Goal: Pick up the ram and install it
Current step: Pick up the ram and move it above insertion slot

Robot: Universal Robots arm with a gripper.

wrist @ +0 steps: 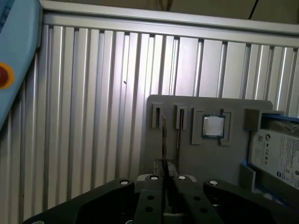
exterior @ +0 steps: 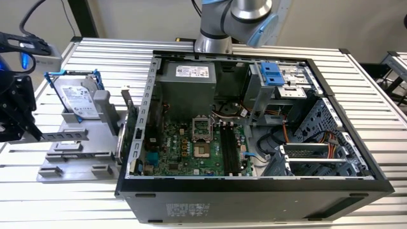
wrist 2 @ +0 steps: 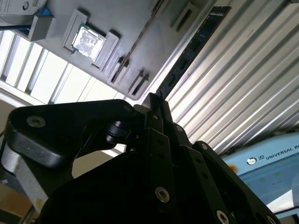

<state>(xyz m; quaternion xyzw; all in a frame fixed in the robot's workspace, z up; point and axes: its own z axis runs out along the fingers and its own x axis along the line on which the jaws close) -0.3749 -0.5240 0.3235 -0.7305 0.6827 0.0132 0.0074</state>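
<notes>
Fingers pressed together, the end effector is clamped around the middle of the ram. In the second wrist view the dark stick juts straight out from the tips, over the ribbed tabletop and just beside the grey holder. In the first wrist view the ram is edge-on, a thin line running from the tips toward the holder's slots, with the processor chip near. In the exterior view the end effector hangs at the exterior view's left, at nine o'clock from the open computer case, and the blue-framed hard drive stands between them.
</notes>
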